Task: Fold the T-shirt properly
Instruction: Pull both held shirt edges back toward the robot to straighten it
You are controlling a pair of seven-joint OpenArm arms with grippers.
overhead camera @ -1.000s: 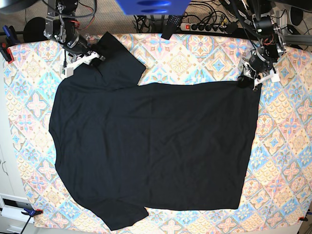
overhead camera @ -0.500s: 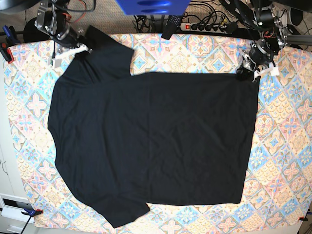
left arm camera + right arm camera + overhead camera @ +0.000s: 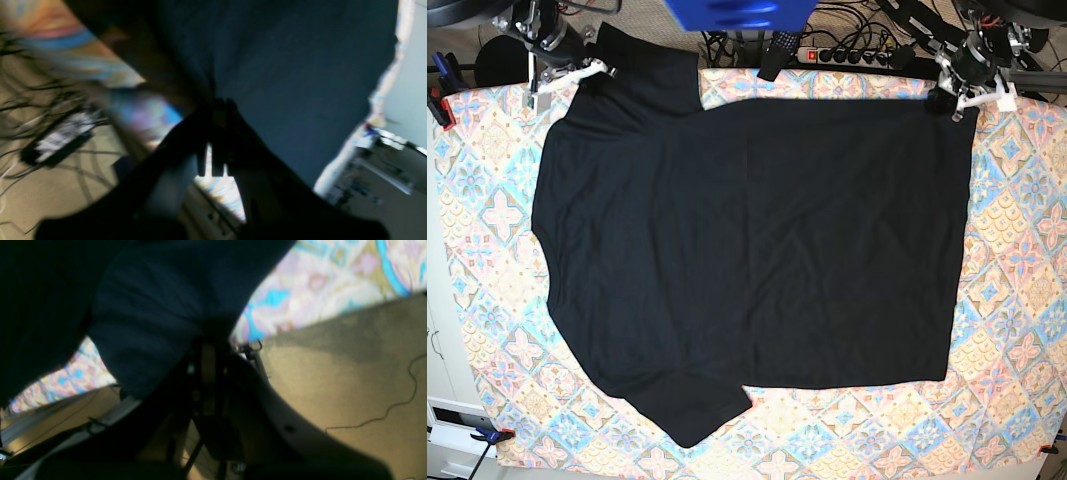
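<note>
Patterned tablecloth (image 3: 1017,330) in pastel tile print covered the bench, with cables and a power strip (image 3: 852,55) on the floor beyond its far edge.

Item: T-shirt (image 3: 757,260), black, spread flat across most of the cloth, long axis running side to side; hem toward the base view's right edge, collar and sleeves toward its left. One sleeve lay by the near edge, the other at the far-left corner.

Right gripper (image 3: 592,72): at the far-left corner, jaws closed on the T-shirt's far sleeve or shoulder; the wrist view showed dark fabric pinched at the fingertips.

Left gripper (image 3: 952,100): at the far-right corner, jaws closed on the far hem corner. Its wrist view was blurred, so the exact depth of the pinch could not be made out, though cloth appeared caught between the fingers (image 3: 230,113).

Relation: both grips sat on the garment's far long edge, and the whole body lay toward the near edge from them. A lengthwise fold would likely carry that edge nearward, each arm about equally placed.
</note>
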